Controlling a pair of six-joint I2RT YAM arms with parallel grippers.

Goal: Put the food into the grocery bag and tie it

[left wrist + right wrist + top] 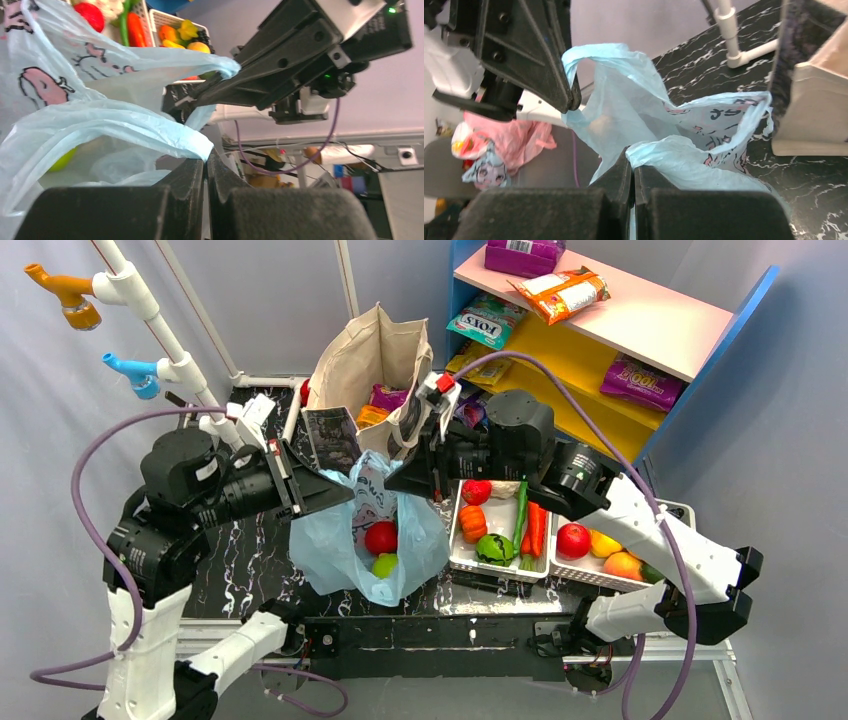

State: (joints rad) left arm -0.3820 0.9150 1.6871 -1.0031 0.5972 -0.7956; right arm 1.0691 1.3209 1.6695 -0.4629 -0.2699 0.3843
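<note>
Presently, nearest: left gripper, jaws pressed fully together with no gap, clamped on a bunched strip of the upper edge of the grocery bag. Directly opposite, tips facing, close but apart: right gripper, likewise closed tight, pinching another bunched strip of the same bag's top.

Between the two sets of jaws: bag mouth drawn up and stretched; film thin, crinkled, translucent light blue, printed with pink cartoon figures.

Below the jaws: bag body slumped on the black marbled table.

Inside the bag, beneath and between the jaws: red round fruit; just nearer than it, green fruit; both visible through the open bag mouth, contact between them not discernible.

Right of the right jaws, outside the bag, under the right forearm: white slatted tray holding tomato, small orange pumpkin, dark green vegetable and carrot.

Farther right, just beside that tray: second tray holding red apple and yellow-orange fruit.

Beyond the jaws: beige canvas tote, upright, mouth open, coloured packets inside.

Farthest, beyond and to the right of the jaws: shelf unit, blue-framed, pink and yellow boards, snack packets lying on both.
</note>
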